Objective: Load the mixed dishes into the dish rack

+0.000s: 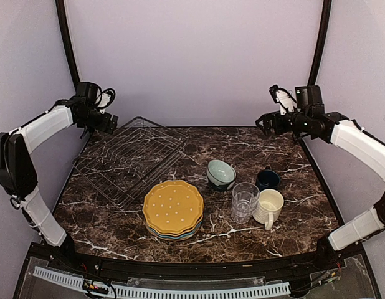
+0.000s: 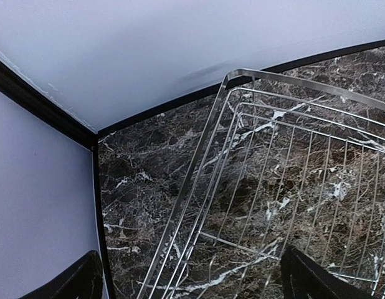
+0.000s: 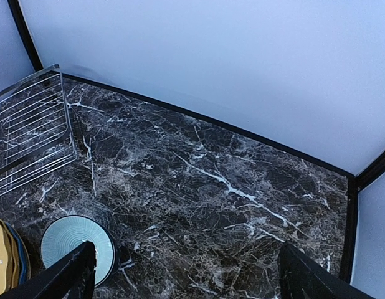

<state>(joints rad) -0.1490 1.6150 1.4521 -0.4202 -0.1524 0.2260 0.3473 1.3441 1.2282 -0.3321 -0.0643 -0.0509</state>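
Centre left of the top view: dish rack [image 1: 131, 161] lies flat on the bench [image 1: 292, 149] with nothing in it. Its long axis runs from upper right to lower left. Plate stack [image 1: 173, 208], yellow dotted on top, sits just below the rack. Bowl [image 1: 220, 174], tumbler [image 1: 245, 202], cream mug [image 1: 269, 207] and navy mug [image 1: 268, 180] cluster right of centre. Left fingers [image 2: 80, 283] and right fingers [image 3: 311, 277] are spread wide, holding nothing. Judgement: loading not begun; next move calls for descending onto one dish.

No text, label, brand, number or sign legible in any view. Small component [image 1: 96, 288] on the white strip [image 1: 180, 290] below the worktop [image 1: 118, 224] near edge, left end: possibly marked, too small and blurred to read.
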